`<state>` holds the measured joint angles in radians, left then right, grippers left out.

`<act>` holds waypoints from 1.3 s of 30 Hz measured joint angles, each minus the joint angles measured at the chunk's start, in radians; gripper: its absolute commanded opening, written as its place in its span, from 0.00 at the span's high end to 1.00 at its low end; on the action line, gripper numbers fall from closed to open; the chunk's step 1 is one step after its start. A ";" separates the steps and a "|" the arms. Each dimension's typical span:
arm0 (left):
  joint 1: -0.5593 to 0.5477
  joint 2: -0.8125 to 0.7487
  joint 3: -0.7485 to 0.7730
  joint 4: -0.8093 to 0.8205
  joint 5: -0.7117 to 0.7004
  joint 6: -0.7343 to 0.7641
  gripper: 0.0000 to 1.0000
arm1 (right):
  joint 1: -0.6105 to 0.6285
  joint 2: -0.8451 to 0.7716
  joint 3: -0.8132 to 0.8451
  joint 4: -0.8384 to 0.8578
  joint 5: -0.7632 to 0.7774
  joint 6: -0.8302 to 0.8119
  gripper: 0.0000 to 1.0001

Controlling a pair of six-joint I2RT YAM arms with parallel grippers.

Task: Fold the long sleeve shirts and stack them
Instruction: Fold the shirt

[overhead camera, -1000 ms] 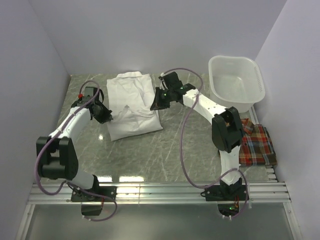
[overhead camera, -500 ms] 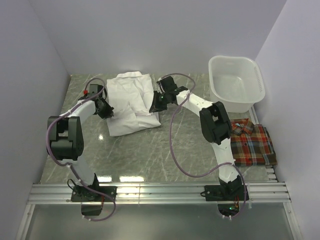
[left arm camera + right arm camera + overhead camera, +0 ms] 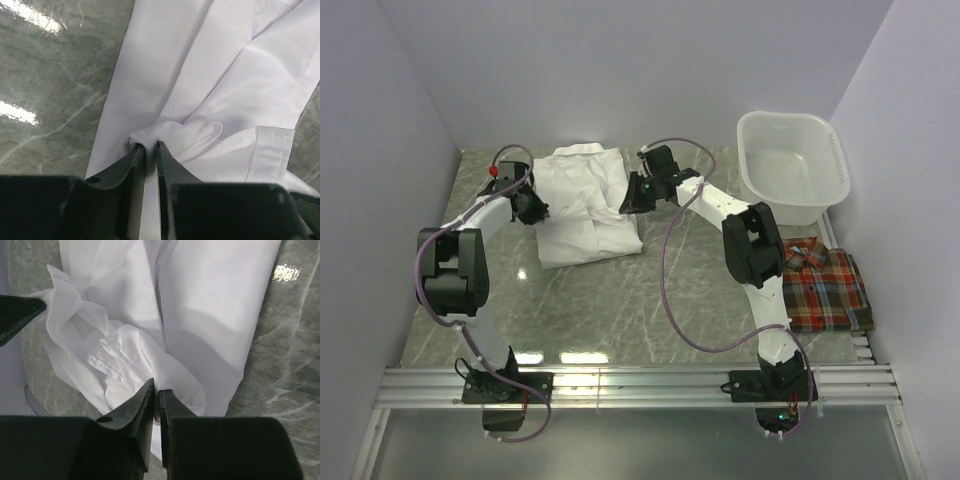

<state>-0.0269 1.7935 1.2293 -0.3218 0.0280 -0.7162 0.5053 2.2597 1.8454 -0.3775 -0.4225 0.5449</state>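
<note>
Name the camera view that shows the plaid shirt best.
The top external view: the plaid shirt lies folded flat at the right edge of the table, seen whole from above. Neither wrist view shows it at all; both look down at the white shirt.

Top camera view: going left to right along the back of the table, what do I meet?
left tool → white shirt → right tool → basin
</note>
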 measured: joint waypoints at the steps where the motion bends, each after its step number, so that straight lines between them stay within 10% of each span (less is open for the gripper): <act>1: 0.000 0.006 0.000 0.005 0.003 0.002 0.78 | 0.000 0.000 0.000 0.002 0.006 0.002 0.73; 15: 0.000 -0.091 0.014 0.018 -0.010 0.012 0.05 | -0.020 -0.107 -0.002 -0.013 0.111 -0.027 0.46; 26: -0.049 -0.457 -0.122 0.016 -0.014 0.013 0.11 | -0.008 -0.422 -0.290 0.111 0.088 -0.037 0.51; 39: -0.246 -0.363 -0.342 0.051 -0.021 -0.042 0.13 | 0.069 -0.189 -0.320 0.288 -0.035 0.010 0.53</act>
<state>-0.2733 1.4303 0.8875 -0.2707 0.0071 -0.7578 0.5747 2.0708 1.5257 -0.0898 -0.4580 0.5545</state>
